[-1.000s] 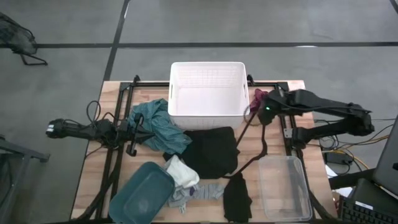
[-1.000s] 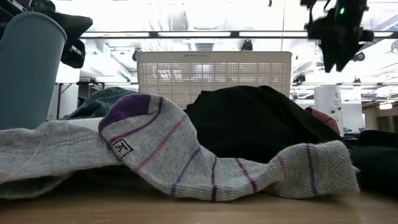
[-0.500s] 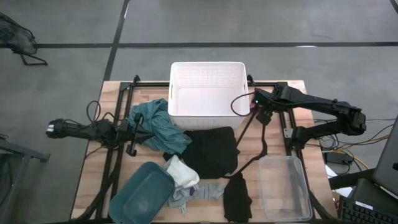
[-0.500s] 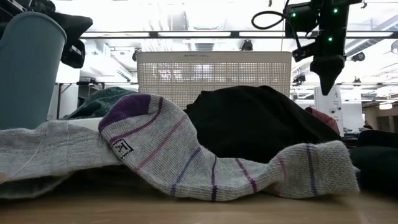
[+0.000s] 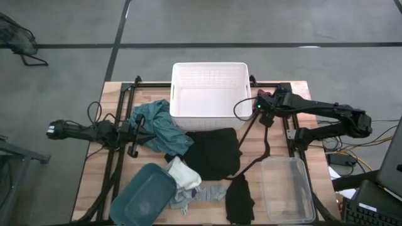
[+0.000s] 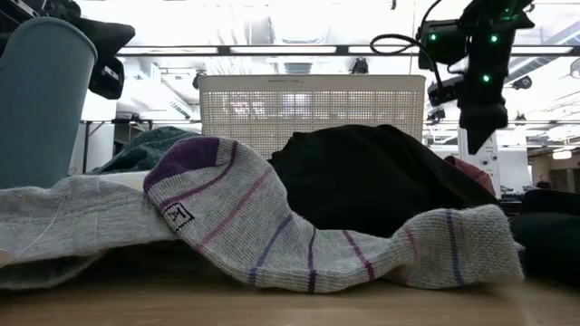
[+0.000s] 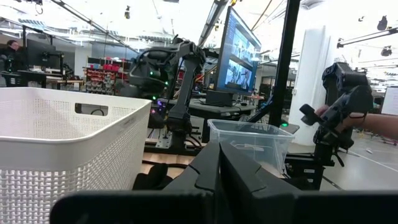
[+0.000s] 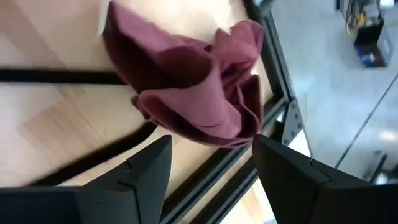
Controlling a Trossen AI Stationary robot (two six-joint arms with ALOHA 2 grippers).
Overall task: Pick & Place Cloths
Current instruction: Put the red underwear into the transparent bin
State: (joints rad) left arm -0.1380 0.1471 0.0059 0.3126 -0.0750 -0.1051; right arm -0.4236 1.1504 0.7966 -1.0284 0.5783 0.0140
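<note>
A teal cloth lies crumpled left of a flat black cloth. A white one and a grey striped sock (purple toe in the low view) lie nearer the front, beside a small black piece. A rumpled maroon cloth lies on the table's wood, its edge over a black rail.

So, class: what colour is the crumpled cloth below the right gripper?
Maroon, clearest in the right wrist view.
</note>
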